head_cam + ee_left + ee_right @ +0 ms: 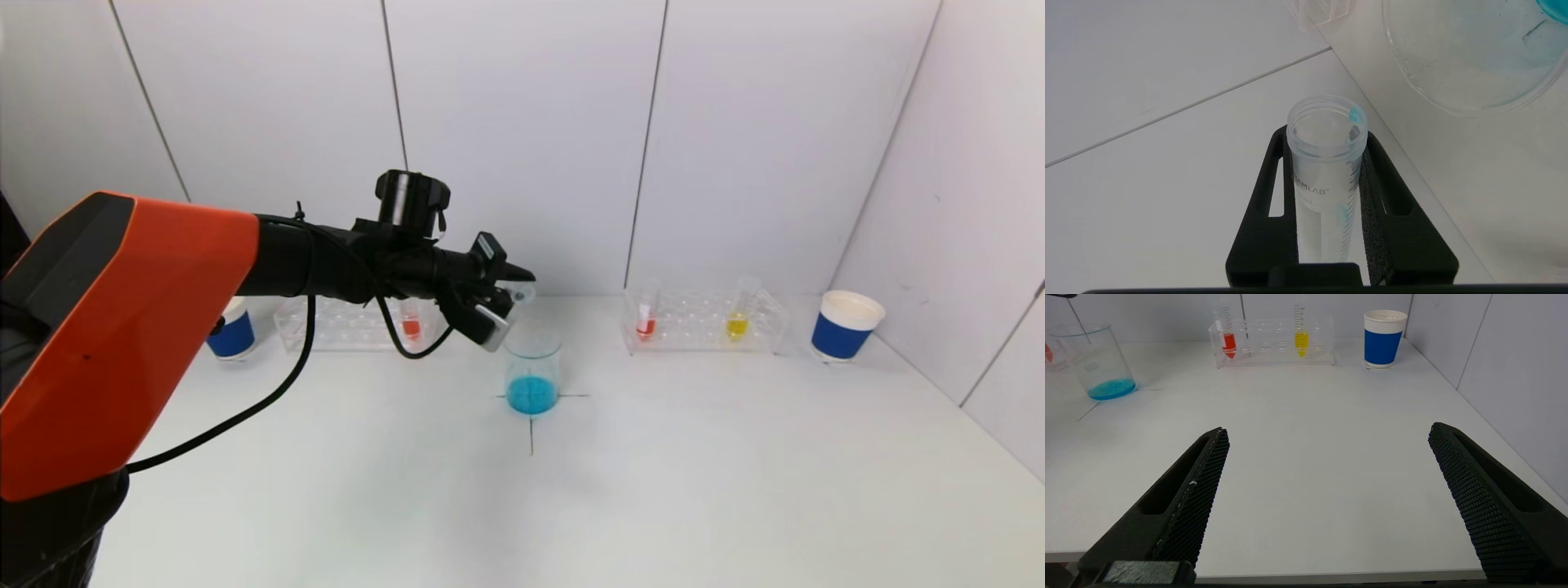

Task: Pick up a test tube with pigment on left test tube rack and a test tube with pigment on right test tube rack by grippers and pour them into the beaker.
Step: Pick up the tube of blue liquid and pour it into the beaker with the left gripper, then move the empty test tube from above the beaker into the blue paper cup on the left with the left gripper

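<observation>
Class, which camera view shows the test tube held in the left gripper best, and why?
The left wrist view: the test tube fills the middle, its open mouth and blue traces plain between the left gripper's pads. The head view shows only its rim past the gripper, above the beaker. The right wrist view misses it.
</observation>
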Robot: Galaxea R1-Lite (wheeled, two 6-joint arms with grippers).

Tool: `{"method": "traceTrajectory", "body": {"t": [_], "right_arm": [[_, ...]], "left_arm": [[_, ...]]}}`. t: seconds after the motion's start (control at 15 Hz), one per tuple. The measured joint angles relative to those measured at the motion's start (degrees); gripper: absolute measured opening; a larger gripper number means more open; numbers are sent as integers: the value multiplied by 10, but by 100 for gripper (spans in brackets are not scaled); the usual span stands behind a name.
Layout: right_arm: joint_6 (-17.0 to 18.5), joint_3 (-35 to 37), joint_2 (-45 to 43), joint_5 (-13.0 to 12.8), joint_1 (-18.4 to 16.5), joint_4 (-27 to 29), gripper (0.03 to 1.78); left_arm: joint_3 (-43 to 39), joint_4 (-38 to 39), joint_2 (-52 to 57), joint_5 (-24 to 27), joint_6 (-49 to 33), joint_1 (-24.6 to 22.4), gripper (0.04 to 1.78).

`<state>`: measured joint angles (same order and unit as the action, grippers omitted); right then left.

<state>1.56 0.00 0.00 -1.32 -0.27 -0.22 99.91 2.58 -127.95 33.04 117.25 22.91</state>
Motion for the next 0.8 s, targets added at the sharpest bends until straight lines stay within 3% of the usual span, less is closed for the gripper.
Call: {"method": "traceTrajectory", "body": {"t": [0.8], "right_arm": [[0, 0, 0, 0, 0, 0, 177]], "left_arm": [[4, -17, 8, -11, 21, 5, 45]]}}
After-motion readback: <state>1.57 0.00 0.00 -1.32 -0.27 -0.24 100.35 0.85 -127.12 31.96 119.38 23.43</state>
